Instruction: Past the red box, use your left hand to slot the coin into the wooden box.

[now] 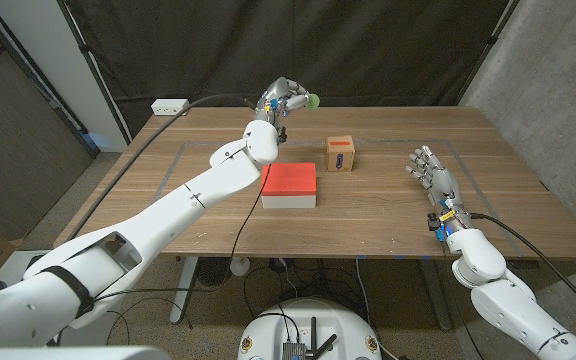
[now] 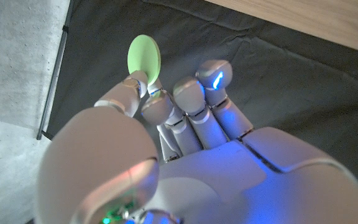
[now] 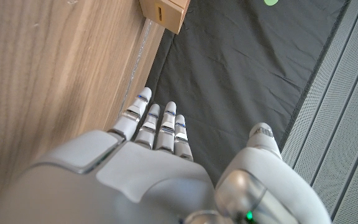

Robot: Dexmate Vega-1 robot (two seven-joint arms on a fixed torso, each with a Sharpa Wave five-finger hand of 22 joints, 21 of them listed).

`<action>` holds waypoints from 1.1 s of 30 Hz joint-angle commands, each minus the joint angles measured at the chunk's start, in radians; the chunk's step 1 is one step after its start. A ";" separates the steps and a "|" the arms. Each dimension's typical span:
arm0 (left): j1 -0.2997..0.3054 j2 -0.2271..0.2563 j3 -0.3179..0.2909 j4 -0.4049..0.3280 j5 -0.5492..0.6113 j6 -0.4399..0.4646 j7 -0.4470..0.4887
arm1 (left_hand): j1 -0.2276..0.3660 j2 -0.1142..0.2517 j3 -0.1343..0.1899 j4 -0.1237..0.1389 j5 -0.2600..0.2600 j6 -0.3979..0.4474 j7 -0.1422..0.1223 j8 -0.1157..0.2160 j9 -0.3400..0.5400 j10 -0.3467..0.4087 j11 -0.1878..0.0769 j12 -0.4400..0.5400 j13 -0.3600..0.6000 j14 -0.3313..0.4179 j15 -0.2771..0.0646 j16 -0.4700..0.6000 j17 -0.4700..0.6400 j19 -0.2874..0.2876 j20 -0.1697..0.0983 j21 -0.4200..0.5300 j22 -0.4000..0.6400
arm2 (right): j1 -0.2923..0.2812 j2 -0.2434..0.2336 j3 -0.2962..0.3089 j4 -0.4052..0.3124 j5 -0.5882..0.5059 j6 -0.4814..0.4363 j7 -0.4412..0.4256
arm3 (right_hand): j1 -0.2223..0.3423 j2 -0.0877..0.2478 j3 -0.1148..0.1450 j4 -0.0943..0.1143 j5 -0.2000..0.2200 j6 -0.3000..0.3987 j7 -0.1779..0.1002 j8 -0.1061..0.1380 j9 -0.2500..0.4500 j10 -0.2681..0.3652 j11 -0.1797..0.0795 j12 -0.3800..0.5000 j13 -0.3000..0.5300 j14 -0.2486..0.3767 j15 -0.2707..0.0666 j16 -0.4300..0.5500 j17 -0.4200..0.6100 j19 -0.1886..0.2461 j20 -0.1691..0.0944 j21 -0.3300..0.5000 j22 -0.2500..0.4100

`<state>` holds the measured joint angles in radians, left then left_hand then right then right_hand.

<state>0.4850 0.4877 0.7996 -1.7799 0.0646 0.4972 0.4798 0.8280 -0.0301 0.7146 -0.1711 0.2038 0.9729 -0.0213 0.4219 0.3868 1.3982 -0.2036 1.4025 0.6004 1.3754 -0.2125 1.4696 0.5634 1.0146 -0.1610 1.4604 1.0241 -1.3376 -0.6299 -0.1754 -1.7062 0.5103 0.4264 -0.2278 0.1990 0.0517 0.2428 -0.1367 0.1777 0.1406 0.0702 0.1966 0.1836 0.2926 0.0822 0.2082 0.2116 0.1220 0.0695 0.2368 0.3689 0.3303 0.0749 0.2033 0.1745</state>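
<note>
My left hand (image 1: pixel 283 98) is raised over the far side of the table, beyond the red box (image 1: pixel 289 185). It pinches a pale green coin (image 1: pixel 313 100) between thumb and finger; the left wrist view shows the coin (image 2: pixel 144 56) standing above my curled fingers (image 2: pixel 191 99). The small wooden box (image 1: pixel 341 154), with a slot on its front face, stands to the right of the red box and below-right of the coin. A corner of the wooden box (image 3: pixel 163 12) shows in the right wrist view. My right hand (image 1: pixel 433 178) stands at the table's right with fingers apart, holding nothing.
A white power strip (image 1: pixel 170 105) lies at the table's far left corner. Dark curtains hang behind the table (image 1: pixel 388 215). A taped rectangle marks the work area on the wood.
</note>
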 commanded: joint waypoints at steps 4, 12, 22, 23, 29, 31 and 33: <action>-0.072 -0.056 0.090 0.069 0.276 0.043 -0.122 | -0.005 -0.008 -0.001 -0.002 0.004 0.007 -0.006 0.006 0.003 -0.002 -0.006 0.008 0.008 0.002 0.001 -0.007 0.000 -0.002 -0.051 0.005 0.011 | -0.022 -0.001 0.016 -0.014 -0.003 -0.003 -0.009 | -0.003 -0.003 0.001 -0.005 -0.001 0.004 -0.004 0.004 0.006 0.011 -0.002 0.006 0.003 0.009 -0.003 0.005 0.002 0.010 -0.002 0.002 0.004; -0.132 -0.081 0.143 0.113 0.352 0.074 -0.214 | 0.001 -0.009 -0.003 -0.004 0.003 0.004 -0.005 0.003 -0.002 0.004 -0.006 0.012 0.010 0.004 0.001 -0.004 0.001 -0.001 -0.051 0.004 0.015 | -0.023 0.002 0.016 -0.011 0.005 -0.007 -0.004 | -0.003 -0.003 0.002 -0.005 -0.001 0.004 -0.003 0.004 0.006 0.012 -0.001 0.006 0.003 0.009 -0.004 0.005 0.003 0.010 -0.003 0.001 0.004; -0.191 -0.125 0.215 0.174 0.462 0.110 -0.287 | 0.000 -0.010 -0.001 -0.002 0.003 0.001 -0.006 0.000 -0.008 0.003 -0.005 0.011 0.004 0.008 0.001 0.007 0.012 -0.003 -0.051 0.006 0.038 | -0.025 0.005 0.017 -0.009 0.010 -0.007 -0.003 | -0.002 -0.002 0.002 -0.005 -0.001 0.005 -0.002 0.004 0.006 0.013 -0.001 0.006 0.003 0.009 -0.002 0.005 0.003 0.010 -0.003 0.001 0.004; -0.198 -0.129 0.221 0.180 0.469 0.114 -0.300 | -0.001 -0.009 0.000 -0.001 0.003 0.002 -0.005 0.000 -0.009 0.003 -0.005 0.011 0.003 0.007 0.001 0.008 0.014 -0.003 -0.051 0.006 0.041 | -0.026 0.005 0.017 -0.009 0.010 -0.005 -0.002 | -0.002 -0.002 0.002 -0.005 -0.001 0.005 -0.002 0.004 0.006 0.012 -0.001 0.006 0.003 0.009 -0.002 0.005 0.003 0.010 -0.003 0.001 0.004; -0.233 -0.145 0.269 0.211 0.534 0.128 -0.353 | -0.001 -0.008 0.002 0.000 0.004 0.004 -0.005 0.000 -0.012 0.002 -0.005 0.012 0.002 0.003 0.001 0.010 0.019 -0.005 -0.051 0.009 0.056 | -0.028 0.005 0.021 -0.008 0.011 -0.004 -0.004 | -0.002 -0.002 0.003 -0.006 -0.001 0.005 -0.003 0.004 0.006 0.013 -0.001 0.006 0.003 0.009 -0.004 0.005 0.003 0.011 -0.003 0.001 0.004; -0.244 -0.153 0.284 0.227 0.553 0.132 -0.369 | -0.001 -0.007 0.000 0.000 0.003 0.004 -0.004 0.000 -0.012 0.002 -0.005 0.016 0.007 0.000 0.001 0.008 0.017 -0.006 -0.051 0.007 0.053 | -0.029 0.006 0.022 -0.009 0.014 -0.005 -0.004 | -0.002 -0.002 0.003 -0.006 -0.001 0.007 -0.001 0.005 0.006 0.013 0.001 0.006 0.003 0.009 -0.004 0.005 0.003 0.011 -0.002 0.001 0.004; -0.255 -0.161 0.299 0.242 0.572 0.135 -0.388 | -0.001 -0.005 0.000 0.001 0.003 0.002 -0.006 0.000 -0.010 0.001 -0.006 0.021 0.014 -0.001 0.001 0.007 0.016 -0.002 -0.051 0.010 0.058 | -0.029 0.008 0.022 -0.008 0.016 -0.005 -0.003 | -0.002 -0.002 0.003 -0.006 -0.001 0.006 -0.001 0.005 0.006 0.012 0.000 0.006 0.003 0.010 -0.004 0.005 0.003 0.010 -0.003 0.000 0.004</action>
<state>0.2948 0.3660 1.0158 -1.6073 0.5064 0.5999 0.2031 0.8239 -0.0342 0.7146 -0.1711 0.2038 0.9726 -0.0211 0.4218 0.3745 1.3968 -0.2051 1.4136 0.6058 1.3754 -0.2124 1.4773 0.5777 1.0148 -0.1610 1.4653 1.0769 -1.3619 -0.6259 -0.1590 -1.7163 0.5190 0.4215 -0.2320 0.1990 0.0517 0.2427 -0.1367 0.1777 0.1406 0.0701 0.1966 0.1836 0.2963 0.0785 0.2082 0.2114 0.1220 0.0695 0.2368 0.3687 0.3340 0.0713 0.2033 0.1745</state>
